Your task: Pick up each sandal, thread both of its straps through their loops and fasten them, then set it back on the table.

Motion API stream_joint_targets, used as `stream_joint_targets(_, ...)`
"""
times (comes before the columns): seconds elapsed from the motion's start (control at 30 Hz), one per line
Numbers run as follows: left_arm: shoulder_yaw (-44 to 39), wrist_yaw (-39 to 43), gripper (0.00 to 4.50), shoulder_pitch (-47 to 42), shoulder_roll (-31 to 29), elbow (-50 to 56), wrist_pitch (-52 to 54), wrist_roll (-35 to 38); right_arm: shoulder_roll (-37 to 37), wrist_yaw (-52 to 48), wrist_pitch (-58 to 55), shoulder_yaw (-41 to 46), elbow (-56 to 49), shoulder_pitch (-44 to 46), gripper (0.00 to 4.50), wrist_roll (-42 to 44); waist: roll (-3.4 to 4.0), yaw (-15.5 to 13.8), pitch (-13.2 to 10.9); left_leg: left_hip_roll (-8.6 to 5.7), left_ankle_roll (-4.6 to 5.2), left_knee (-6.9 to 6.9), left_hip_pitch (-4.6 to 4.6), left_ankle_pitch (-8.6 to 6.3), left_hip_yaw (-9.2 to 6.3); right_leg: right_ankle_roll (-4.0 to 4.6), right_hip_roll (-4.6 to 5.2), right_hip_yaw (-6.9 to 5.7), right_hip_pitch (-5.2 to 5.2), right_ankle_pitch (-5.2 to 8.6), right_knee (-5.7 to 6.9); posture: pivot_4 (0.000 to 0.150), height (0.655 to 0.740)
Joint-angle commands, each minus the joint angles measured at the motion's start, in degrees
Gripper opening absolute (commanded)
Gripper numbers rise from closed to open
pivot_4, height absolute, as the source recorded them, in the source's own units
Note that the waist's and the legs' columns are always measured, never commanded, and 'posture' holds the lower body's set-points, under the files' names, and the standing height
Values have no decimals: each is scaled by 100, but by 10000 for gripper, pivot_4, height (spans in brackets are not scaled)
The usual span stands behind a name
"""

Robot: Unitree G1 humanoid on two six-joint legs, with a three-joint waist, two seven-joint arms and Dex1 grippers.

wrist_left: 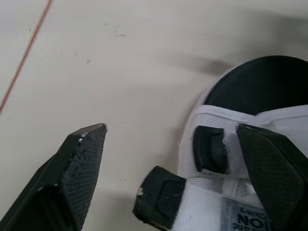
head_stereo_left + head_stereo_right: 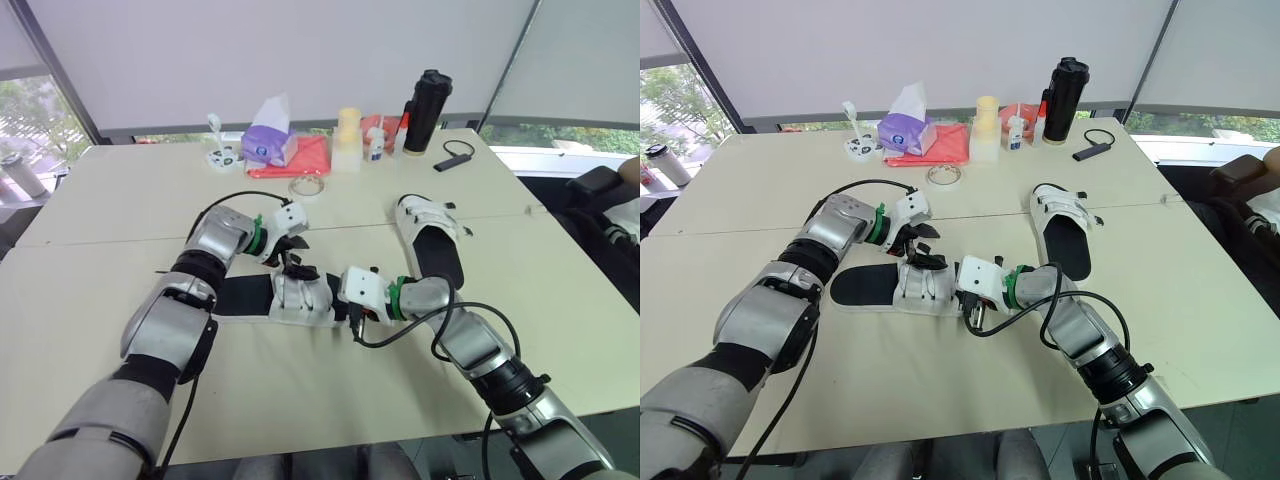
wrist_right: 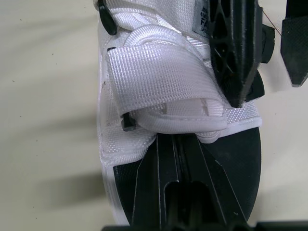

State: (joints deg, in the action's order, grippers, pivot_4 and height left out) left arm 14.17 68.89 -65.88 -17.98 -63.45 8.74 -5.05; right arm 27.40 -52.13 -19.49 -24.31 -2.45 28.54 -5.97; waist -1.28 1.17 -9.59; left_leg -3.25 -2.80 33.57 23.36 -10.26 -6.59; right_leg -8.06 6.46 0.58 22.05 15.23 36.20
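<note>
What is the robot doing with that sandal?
The robot is busy with the straps of one sandal, which lies flat on the table. Its left fingers are open around the strap part, and its right arm reaches in at the same end. The other sandal lies farther off to the robot's right, with nothing touching it.

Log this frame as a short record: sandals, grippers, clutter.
near sandal: lying on the table, between the two grippers
far sandal: flat on the table to the robot's right, apart from both grippers
left gripper: open, at the near sandal's white straps, a black strap tip between its fingers
right gripper: against the near sandal's strapped end
far edge: tissue box, red cloth, black bottle
</note>
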Motion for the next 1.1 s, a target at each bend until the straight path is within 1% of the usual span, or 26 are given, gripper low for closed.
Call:
stream_joint_targets(0.03,-477,-320,44708,-38,-33,-129,221,300,97,-121,-151,-242,274,-205,0,-156,-1,0,-1,0,0,2,1,0,0,-1,0,0,0,1,1,1500,7400)
stream_joint_targets(0.13,-1013,-200,44708,-118,2,-27,465,818,99,-127,-145,-239,283,-198,0,-152,-3,-1,-2,0,0,6,4,0,-3,-1,0,-4,1,1,1,1500,7400)
stream_joint_targets(0.2,-1400,-8,44708,-172,-38,116,885,1229,104,-134,-140,-244,282,-198,0,-155,-3,2,-2,0,0,8,5,0,-3,0,0,-4,2,-1,1,1500,7400)
stream_joint_targets(0.33,-1662,112,44708,-160,-105,365,1349,1503,104,-146,-142,-235,285,-193,0,-146,-3,3,-3,0,0,8,7,0,-4,2,0,-6,2,-2,1,1500,7400)
stream_joint_targets(0.4,-1762,211,44708,-65,-262,600,1568,1628,108,-150,-138,-235,293,-189,0,-149,-3,2,-3,-1,0,10,7,0,-4,3,0,-6,1,-2,2,1500,7400)
stream_joint_targets(0.47,-1789,366,44708,211,-496,1071,1530,1708,117,-160,-142,-235,285,-188,0,-146,-1,21,-4,-1,0,9,7,0,-3,4,0,-6,3,-3,2,1500,7400)
stream_joint_targets(0.53,-1643,532,44708,666,-762,1762,1285,1660,128,-166,-148,-234,270,-189,0,-139,1,49,-4,0,-1,6,7,0,-2,10,0,-4,6,-6,3,1500,7400)
stream_joint_targets(0.6,-1545,654,44708,1026,-960,2363,1330,1694,133,-170,-151,-224,262,-185,0,-129,1,58,-4,0,-1,0,7,0,-3,12,0,-2,8,-7,4,1500,7400)
stream_joint_targets(0.73,-1443,629,44708,1760,-1240,3492,1297,1719,141,-169,-150,-175,238,-169,0,-118,0,-9,-4,0,-2,3,7,-1,-5,14,0,-2,6,-7,2,1500,7400)
stream_joint_targets(0.83,-1392,538,44708,2362,-1351,4241,1010,1682,132,-185,-233,-84,132,-147,0,-40,1,-22,-4,2,-3,10,7,-1,-6,20,1,-1,4,-9,2,1500,7400)
stream_joint_targets(0.97,-1377,479,44708,2928,-1488,4853,812,1729,156,-216,-407,42,-170,-155,0,90,3,-34,-5,5,-3,6,8,-1,-3,39,4,4,9,1,2,1500,7400)
stream_joint_targets(1.1,-1405,352,44708,3124,-1643,4989,739,1728,312,-289,-621,137,-616,-219,0,144,5,-57,-9,2,-3,5,23,-1,-4,38,6,3,23,1,0,1500,7400)
